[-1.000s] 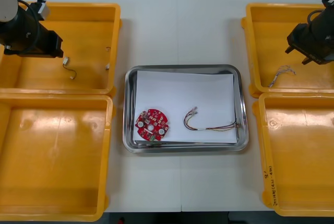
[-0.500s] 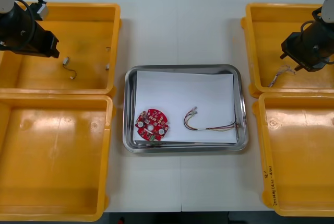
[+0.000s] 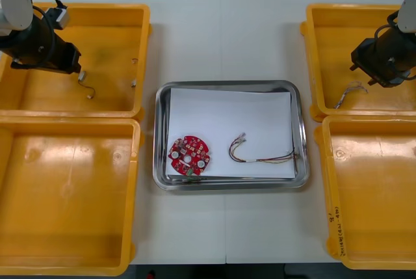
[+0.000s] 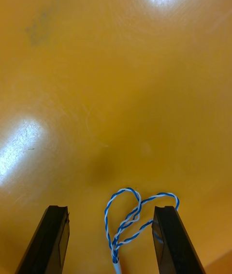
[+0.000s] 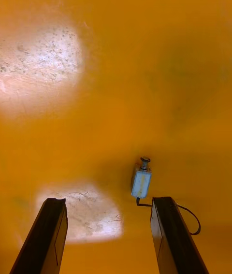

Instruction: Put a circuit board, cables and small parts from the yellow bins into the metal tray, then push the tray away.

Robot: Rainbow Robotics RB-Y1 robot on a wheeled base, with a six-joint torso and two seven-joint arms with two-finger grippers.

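While the right gripper hangs wide open and empty, the twisted blue and white cable lies between its fingers, nearer one; centre, then descend. The left gripper, equally open and empty, has a small metal part just ahead, probably wired.

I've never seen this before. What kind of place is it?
Probably an electronics workshop: yellow bins, a metal tray holding a red circuit board and a cable, and a robot's left hand and right hand open over the far bins.
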